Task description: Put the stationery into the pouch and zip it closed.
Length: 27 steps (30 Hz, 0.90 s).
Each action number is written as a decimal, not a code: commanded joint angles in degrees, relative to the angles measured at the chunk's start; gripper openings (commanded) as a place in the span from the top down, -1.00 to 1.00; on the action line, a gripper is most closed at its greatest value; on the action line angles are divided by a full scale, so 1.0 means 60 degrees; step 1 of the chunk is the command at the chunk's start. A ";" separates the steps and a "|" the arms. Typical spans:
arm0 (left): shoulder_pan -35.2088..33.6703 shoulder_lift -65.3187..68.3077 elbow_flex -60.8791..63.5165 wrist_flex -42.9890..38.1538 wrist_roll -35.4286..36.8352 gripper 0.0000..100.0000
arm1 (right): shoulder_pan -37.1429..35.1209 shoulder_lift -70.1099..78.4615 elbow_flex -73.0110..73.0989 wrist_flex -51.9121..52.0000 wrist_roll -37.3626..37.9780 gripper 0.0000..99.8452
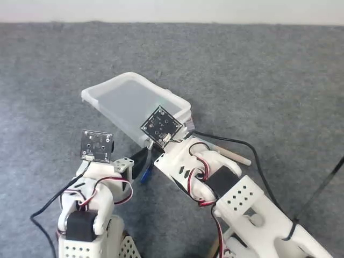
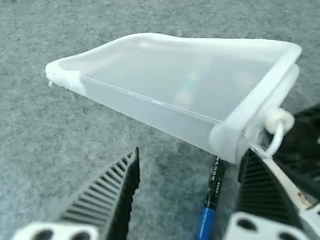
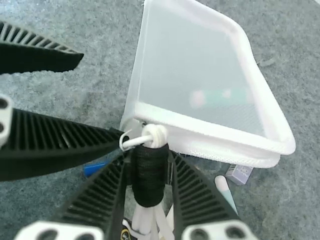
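Note:
A translucent white pouch point(image 1: 129, 102) is held up by its near corner over the grey carpet, with faint coloured shapes showing through its wall point(image 3: 220, 95). My right gripper point(image 3: 148, 161) is shut on the black zipper pull point(image 3: 147, 175), which hangs from a white ring point(image 2: 276, 131) at the pouch's near corner. My left gripper point(image 2: 191, 159) is open just in front of the pouch's near long side point(image 2: 150, 107), with nothing between its fingers. A blue and black pen point(image 2: 211, 200) lies on the carpet below that corner, between the two grippers point(image 1: 145, 174).
A wooden pencil point(image 1: 232, 153) lies on the carpet beside the right arm. A small purple item point(image 3: 239, 173) and a pale pen tip point(image 3: 225, 189) sit under the pouch's near edge. Open carpet lies beyond and left of the pouch.

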<state>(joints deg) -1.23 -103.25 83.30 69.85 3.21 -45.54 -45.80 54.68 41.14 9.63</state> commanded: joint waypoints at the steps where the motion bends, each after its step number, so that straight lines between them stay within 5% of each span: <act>1: -0.0029 -0.0205 0.0007 -0.0806 0.0059 0.40 | 0.0139 -0.0476 -0.0117 -0.0081 -0.0088 0.99; 8: -0.1026 -0.0205 0.0242 -0.1158 0.0103 0.42 | 0.0154 -0.0462 -0.0117 0.0051 -0.0059 0.99; 27: -0.1128 -0.0205 0.0037 -0.1143 0.0029 0.94 | 0.0212 -0.0447 0.0234 -0.0300 -0.0103 0.99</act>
<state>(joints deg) -6.77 -103.25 85.85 64.66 3.30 -45.71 -45.89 56.62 39.56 9.45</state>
